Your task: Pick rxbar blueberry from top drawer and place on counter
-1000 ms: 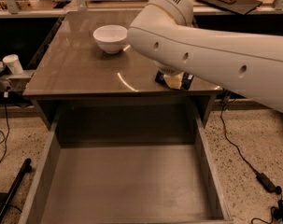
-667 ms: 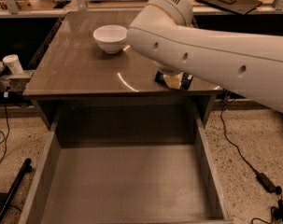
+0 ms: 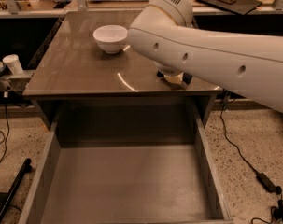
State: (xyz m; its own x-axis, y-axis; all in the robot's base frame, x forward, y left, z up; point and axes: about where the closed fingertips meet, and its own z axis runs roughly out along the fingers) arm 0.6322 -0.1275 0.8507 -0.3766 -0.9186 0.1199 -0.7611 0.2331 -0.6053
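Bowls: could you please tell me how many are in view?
1. The white bowl sits on the counter, back centre-left. The gripper is down at the counter's front right, and the arm above it may hide more.

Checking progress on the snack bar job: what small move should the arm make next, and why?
Probably lift the gripper straight up: it sits low over the counter, a dark item lies beside it, and the top drawer looks empty.
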